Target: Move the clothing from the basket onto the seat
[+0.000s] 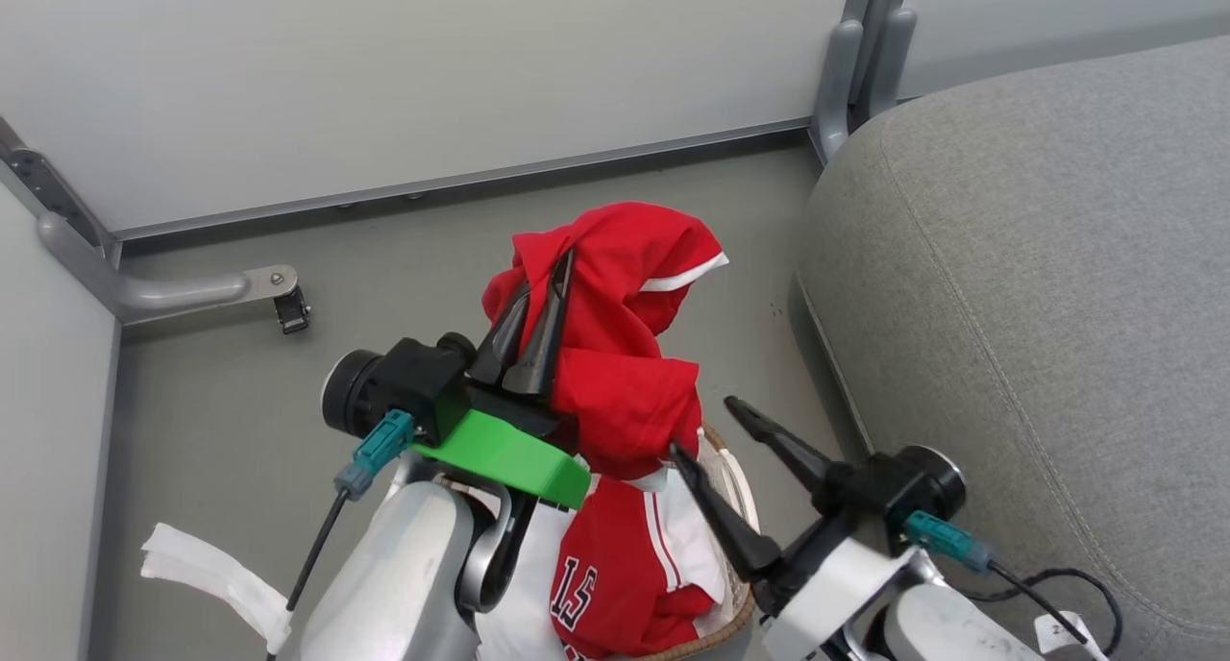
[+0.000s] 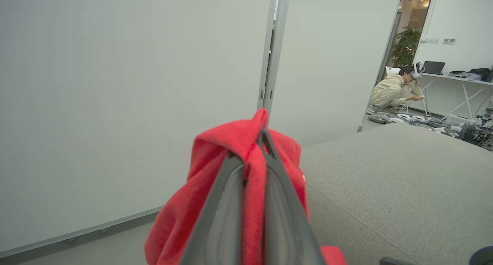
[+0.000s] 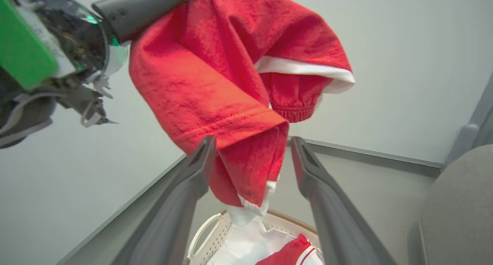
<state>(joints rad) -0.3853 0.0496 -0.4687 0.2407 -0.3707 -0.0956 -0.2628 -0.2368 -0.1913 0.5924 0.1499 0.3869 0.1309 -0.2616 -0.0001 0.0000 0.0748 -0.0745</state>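
The left tool [image 1: 546, 275], frame centre, clenches a red garment [image 1: 625, 354] above the basket [image 1: 742, 608] at bottom; the right tool [image 1: 701, 425] stands released. Swinging toward the seat [image 1: 1038, 306], right, the dangling hem could snag its fingers.

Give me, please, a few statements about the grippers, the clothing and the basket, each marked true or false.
1. The left gripper is shut on a lifted red garment. True.
2. The right gripper grips it too. False: its fingers stand open.
3. The basket holds no clothing. False: a red garment numbered 15 lies in it.
4. That garment lies on the seat. False: it hangs above the basket.
5. A person crouches beyond the seat. True.
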